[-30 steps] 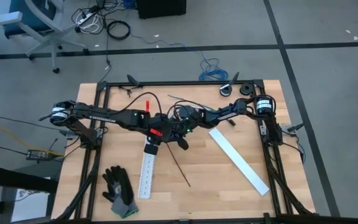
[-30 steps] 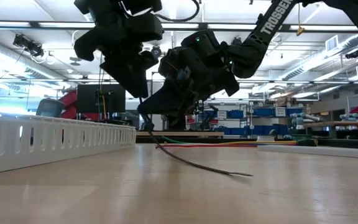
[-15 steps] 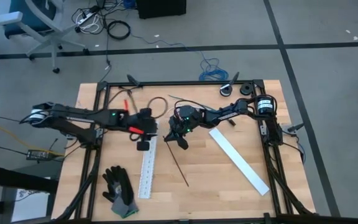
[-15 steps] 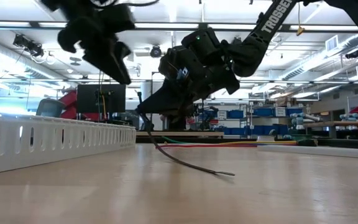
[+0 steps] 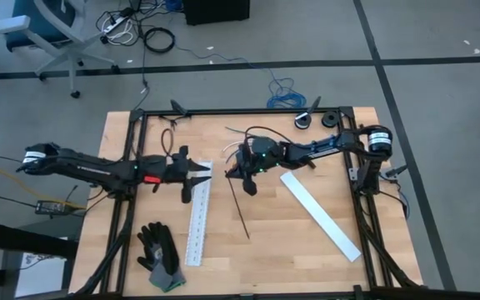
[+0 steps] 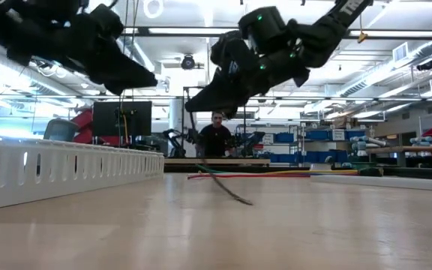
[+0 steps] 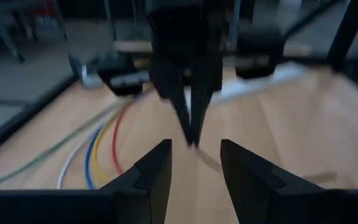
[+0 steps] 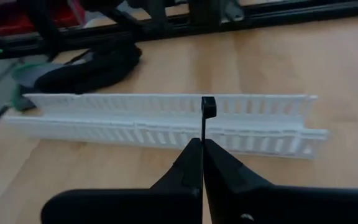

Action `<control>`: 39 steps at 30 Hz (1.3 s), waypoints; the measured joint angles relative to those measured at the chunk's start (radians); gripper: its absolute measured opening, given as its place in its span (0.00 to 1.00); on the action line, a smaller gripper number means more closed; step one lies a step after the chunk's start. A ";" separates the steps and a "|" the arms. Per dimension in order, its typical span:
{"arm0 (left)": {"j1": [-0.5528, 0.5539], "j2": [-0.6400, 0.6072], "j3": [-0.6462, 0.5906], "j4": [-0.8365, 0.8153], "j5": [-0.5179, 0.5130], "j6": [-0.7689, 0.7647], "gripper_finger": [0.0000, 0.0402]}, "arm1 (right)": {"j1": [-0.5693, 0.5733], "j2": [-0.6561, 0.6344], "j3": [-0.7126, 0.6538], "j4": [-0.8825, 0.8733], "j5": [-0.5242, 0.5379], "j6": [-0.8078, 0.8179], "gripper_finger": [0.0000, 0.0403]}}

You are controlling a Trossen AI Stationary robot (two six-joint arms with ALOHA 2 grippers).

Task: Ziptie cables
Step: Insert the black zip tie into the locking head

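From where I stand, the right pincer (image 5: 233, 172) hangs over the middle of the counter (image 5: 290, 233), pinching the ziptie (image 5: 242, 208) near its head; the thin black strip trails down to the wood. The left pincer (image 5: 208, 171) faces it from just beside, over the slotted white strip (image 5: 197, 225), fingers (image 7: 157, 174) spread and empty. The cables (image 6: 253, 175) lie flat behind them.

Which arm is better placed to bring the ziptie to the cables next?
The right. Its gripper is shut on the ziptie, near the cables. The left gripper is open, holds nothing, and sits over the white slotted strip.
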 joint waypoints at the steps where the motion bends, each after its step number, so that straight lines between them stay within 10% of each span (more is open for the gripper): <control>1: 0.000 0.017 -0.020 0.079 -0.003 -0.002 0.37 | 0.005 -0.002 -0.002 0.005 0.023 -0.007 0.00; 19: 0.000 0.381 -0.053 0.582 -0.059 -0.070 0.37 | 0.015 0.017 -0.002 0.140 0.047 -0.034 0.00; 39: 0.000 0.493 0.023 0.609 -0.029 -0.070 0.33 | 0.015 0.017 -0.002 0.139 0.021 -0.026 0.00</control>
